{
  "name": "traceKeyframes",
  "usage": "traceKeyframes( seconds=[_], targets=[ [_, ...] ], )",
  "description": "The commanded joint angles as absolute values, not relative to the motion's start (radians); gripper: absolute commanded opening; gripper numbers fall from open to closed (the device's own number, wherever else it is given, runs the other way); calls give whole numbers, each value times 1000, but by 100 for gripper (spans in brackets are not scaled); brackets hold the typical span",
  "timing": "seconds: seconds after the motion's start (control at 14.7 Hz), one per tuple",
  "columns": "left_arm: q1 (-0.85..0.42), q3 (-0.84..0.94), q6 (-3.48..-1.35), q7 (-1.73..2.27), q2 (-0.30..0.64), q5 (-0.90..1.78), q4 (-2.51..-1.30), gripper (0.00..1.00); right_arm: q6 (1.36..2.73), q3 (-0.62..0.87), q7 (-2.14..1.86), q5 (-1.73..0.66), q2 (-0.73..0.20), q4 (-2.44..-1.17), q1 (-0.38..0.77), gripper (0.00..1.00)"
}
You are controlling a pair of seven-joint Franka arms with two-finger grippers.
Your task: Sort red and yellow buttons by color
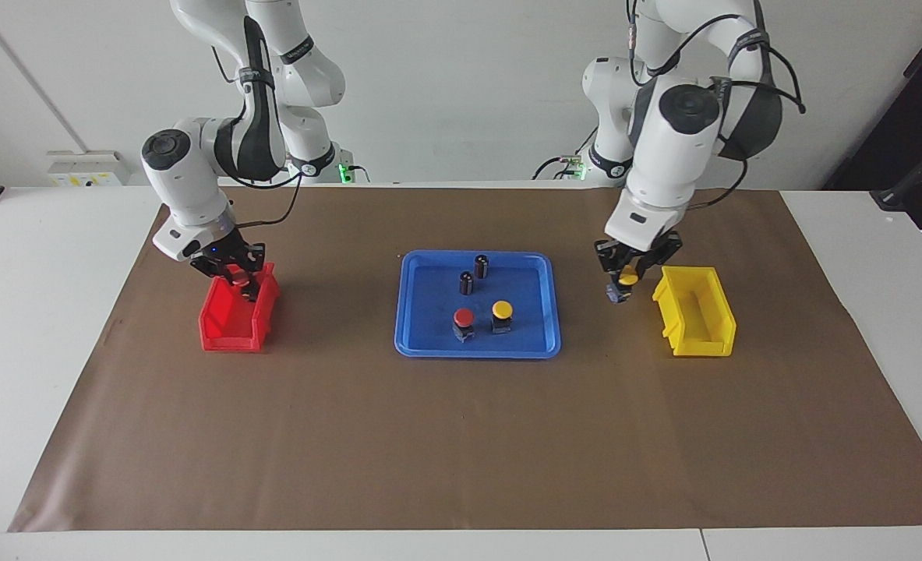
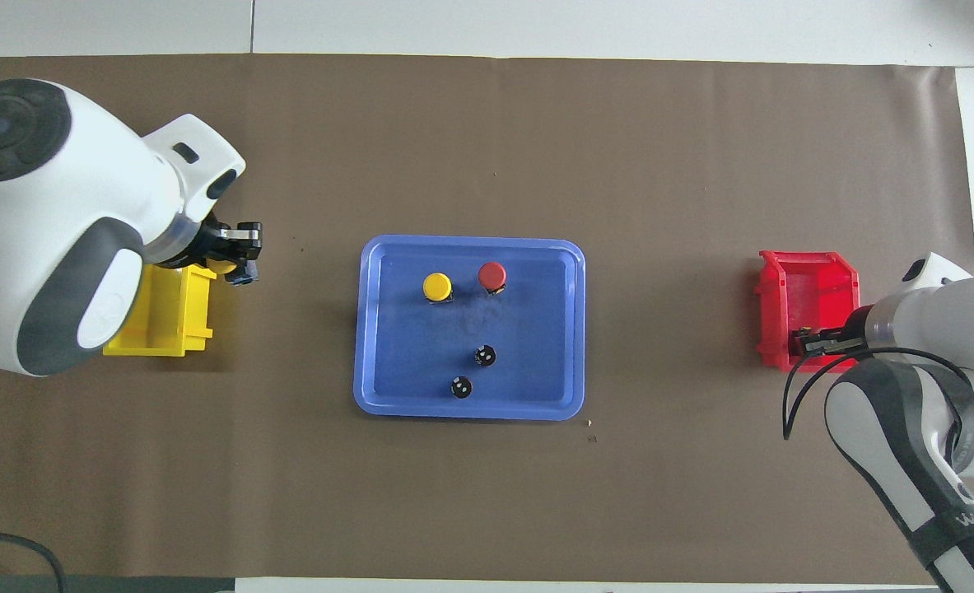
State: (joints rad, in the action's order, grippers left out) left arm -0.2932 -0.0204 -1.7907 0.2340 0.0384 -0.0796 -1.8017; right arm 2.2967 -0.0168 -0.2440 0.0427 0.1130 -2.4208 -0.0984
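We see the left claw (image 1: 627,278) at the right of the facing view, raised over the brown paper just beside the yellow bin (image 1: 695,310), pinching a yellow button (image 1: 627,277) by its cap. The right claw (image 1: 234,276), at the left of that view, is over the red bin's (image 1: 236,321) rim nearest the robots, pressed together on a red button (image 1: 236,281), of which only a sliver of red shows. In the middle of the frame, the blue tray (image 1: 422,343) carries a second red button (image 1: 464,318) and a second yellow button (image 1: 502,310) side by side, with two dark cylinders (image 1: 474,274) higher up. In the overhead view, the right arm (image 2: 915,461) at the lower right shows lettering that starts "WAN"; we cannot read the rest.
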Motion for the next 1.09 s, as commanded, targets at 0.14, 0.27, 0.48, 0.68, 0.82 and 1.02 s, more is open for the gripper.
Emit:
traceKeyframes(
  seconds=[0.14,0.27,0.48,0.68,0.82,1.02],
  targets=[
    [-149,-11,-1869,7,-26,-86,-1940,2,2267,-8,-262,38,121,-2395,-110,62],
    [-100,-11,-1991,-37,-63,-86,-2046,2,2145,-6,-261,38,94,-2283,-106,66],
    [-89,-12,-2052,-37,-72,-86,-2124,2,1978,-3,-229,37,60,-2098,-54,67],
    [-69,-12,-2143,-37,-72,-86,-2206,2,1905,2,-47,-24,-30,-1878,113,69],
    [-61,-12,-2175,-38,-71,-86,-2246,2,1896,8,215,-40,-128,-1704,254,69],
    [-60,-12,-2210,-37,-54,-86,-2266,2,1838,5,512,-15,-395,-1388,449,69]
  ],
)
